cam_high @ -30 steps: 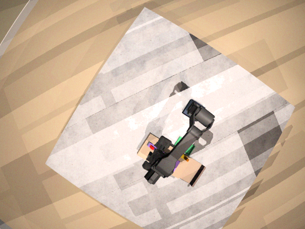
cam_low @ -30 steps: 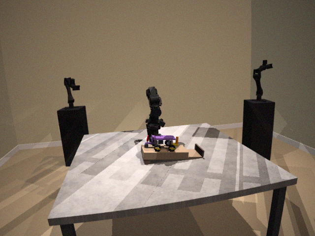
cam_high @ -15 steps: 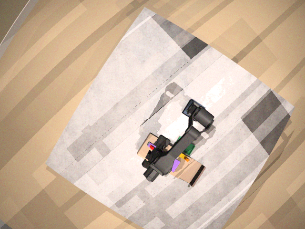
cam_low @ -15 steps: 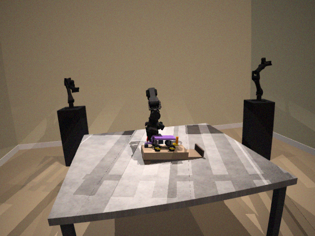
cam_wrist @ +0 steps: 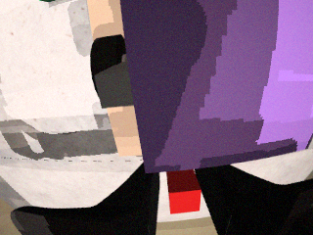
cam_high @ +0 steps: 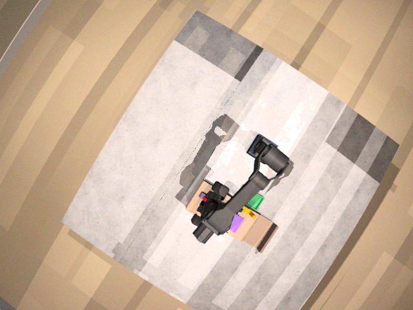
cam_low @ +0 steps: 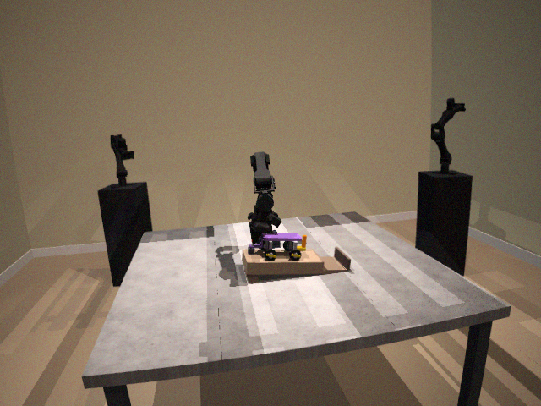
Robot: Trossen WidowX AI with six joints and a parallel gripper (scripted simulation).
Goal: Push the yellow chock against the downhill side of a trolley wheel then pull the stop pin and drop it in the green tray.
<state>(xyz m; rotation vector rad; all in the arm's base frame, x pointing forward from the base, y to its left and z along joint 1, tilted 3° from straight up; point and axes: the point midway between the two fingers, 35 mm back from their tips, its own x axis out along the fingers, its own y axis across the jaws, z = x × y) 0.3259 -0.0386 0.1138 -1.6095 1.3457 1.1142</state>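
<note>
The trolley, with its purple deck [cam_high: 236, 223] [cam_low: 281, 237] [cam_wrist: 235, 73], stands on the wooden ramp [cam_high: 260, 232] [cam_low: 284, 267] [cam_wrist: 128, 134]. The yellow chock [cam_high: 248, 212] [cam_low: 303, 241] is upright at the trolley's downhill end, near the far-side wheel; contact cannot be made out. The stop pin's red head [cam_high: 204, 199] [cam_wrist: 185, 202] shows at the uphill end; its shaft is hidden. My gripper [cam_high: 203, 202] [cam_wrist: 175, 157] is partly open, its fingers either side of the red head, with a narrow gap at the left finger in the wrist view. The green tray [cam_high: 256, 201] lies beside the ramp.
A dark end board [cam_high: 268, 237] [cam_low: 341, 257] stands at the ramp's low end. My forearm passes above the trolley. The deck's edge is close to my fingers in the wrist view. Two other arms stand on black pedestals [cam_low: 126, 231] [cam_low: 445, 218] beyond the table.
</note>
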